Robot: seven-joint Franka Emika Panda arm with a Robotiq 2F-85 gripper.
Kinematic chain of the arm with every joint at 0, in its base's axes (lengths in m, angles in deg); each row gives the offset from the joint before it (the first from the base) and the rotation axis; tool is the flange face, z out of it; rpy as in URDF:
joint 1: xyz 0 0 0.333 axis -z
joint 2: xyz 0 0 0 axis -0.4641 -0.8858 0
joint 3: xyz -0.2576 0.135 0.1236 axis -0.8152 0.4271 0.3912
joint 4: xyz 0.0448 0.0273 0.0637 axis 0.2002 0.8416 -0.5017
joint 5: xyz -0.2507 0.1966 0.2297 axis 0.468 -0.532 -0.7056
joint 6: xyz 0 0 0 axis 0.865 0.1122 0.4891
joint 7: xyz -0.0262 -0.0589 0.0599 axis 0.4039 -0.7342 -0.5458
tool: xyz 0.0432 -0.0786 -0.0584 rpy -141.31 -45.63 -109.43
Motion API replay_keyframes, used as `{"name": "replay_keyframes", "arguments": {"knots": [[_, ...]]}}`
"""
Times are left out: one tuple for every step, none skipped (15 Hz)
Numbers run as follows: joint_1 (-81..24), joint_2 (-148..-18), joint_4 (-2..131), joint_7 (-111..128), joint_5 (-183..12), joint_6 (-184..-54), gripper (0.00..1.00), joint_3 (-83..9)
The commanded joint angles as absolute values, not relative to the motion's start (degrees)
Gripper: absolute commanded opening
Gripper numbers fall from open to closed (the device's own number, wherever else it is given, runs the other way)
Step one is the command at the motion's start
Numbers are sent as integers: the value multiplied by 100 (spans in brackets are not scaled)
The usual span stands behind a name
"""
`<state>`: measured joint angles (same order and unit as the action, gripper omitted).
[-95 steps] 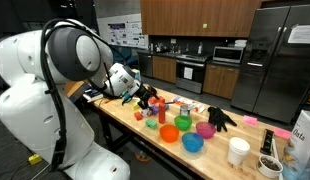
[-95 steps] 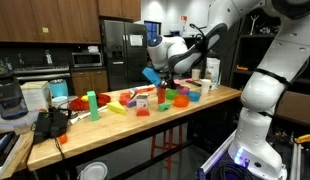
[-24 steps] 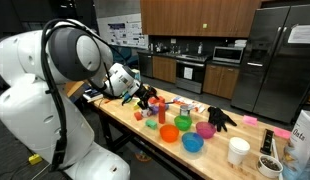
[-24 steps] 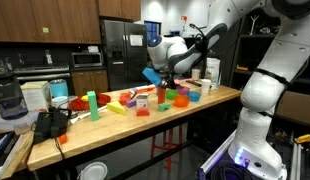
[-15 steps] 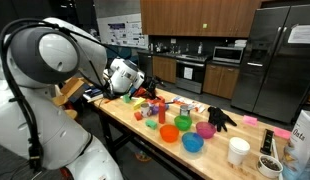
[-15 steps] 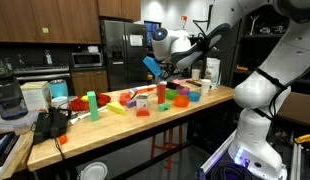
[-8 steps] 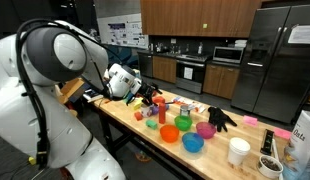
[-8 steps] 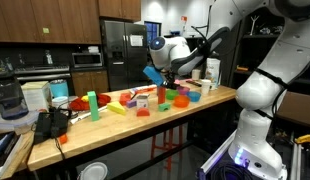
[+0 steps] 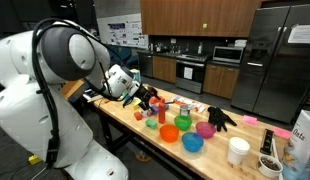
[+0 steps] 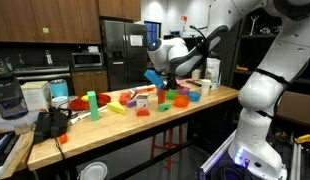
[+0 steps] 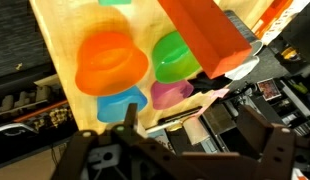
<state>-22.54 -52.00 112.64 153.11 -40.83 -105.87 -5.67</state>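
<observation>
Gripper (image 10: 163, 80) jaws spread wide, empty, above light wooden table (image 11: 57, 35), smooth orange-red rectangular block (image 11: 200, 35) nearest, long axis diagonal across wrist view, beside glossy round orange bowl (image 11: 110, 60), green bowl (image 11: 175, 55)

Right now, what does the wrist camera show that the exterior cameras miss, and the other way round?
Only the wrist view gives a close look from above, with an orange-red block large at upper right. Only an exterior view shows the arm's white body and the fridge. Both share the orange bowl, green bowl and blue bowl.
</observation>
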Motion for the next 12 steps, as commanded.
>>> {"name": "replay_keyframes", "arguments": {"knots": [[-2738,-5290,11123,15272,-4170,-10257,100,-1061],[-2802,-5300,11150,15302,-4117,-10309,100,-1093],[-2491,-5260,11207,15311,-4155,-10454,100,-746],[-2541,-5255,11230,15301,-4009,-10521,100,-787],[-2916,-5281,11202,15240,-3766,-10483,100,-1209],[-2932,-5261,11197,15143,-3536,-10529,100,-1283],[-3000,-5258,11217,15120,-3249,-10597,100,-1359],[-3092,-5286,11266,15232,-3005,-10675,100,-1383],[-3162,-5294,11289,15276,-2743,-10742,100,-1436],[-3179,-5263,11272,15072,-2435,-10843,100,-1570],[-3213,-5253,11250,14837,-2229,-10904,100,-1689],[-3272,-5267,11255,14587,-2140,-10964,100,-1775]]}}
